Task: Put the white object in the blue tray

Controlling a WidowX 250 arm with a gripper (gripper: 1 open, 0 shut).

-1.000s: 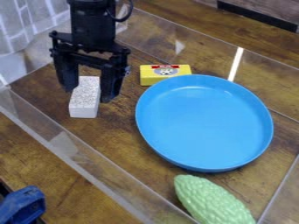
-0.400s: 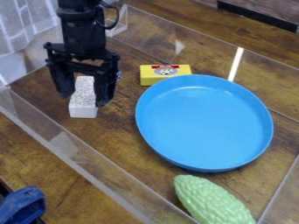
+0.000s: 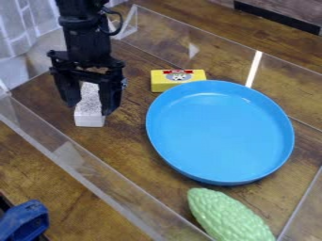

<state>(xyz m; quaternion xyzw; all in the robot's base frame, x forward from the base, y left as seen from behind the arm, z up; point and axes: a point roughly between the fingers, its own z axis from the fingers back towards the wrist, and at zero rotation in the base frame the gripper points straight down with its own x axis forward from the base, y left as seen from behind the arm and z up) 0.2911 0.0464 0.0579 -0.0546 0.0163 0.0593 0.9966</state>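
The gripper [image 3: 87, 94] is pointing straight down with its two dark fingers spread wide, standing either side of the white object [image 3: 88, 106] and gripping nothing yet. That straddling pose reads as the set-up for a pinch: one finger [image 3: 66, 87] is standing on the block's left, the other on its right, so closing should catch it across its narrow width. Whether the fingertips are already touching the worktop [image 3: 75, 179] cannot be told from this view.

The white object is lying on the worktop between those fingers, well left of the blue tray [image 3: 224, 169] and not in it. It is showing as a small rectangular block with a rough, grey-speckled, sponge-like skin, so it is likely giving a little under pressure and offering good friction.

Just beyond it, a flat yellow packet [image 3: 176, 79] with a printed label is lying close to the tray's upper left rim, apart from the block. The blue tray is sitting to the right, round, shallow, smooth glossy plastic with a raised rim, and nothing is lying inside it, leaving a broad target for the drop. Near the bottom edge a bumpy green object [image 3: 229, 215] is resting, elongated and knobbly. The worktop is looking like dark wood under reflective clear panels.
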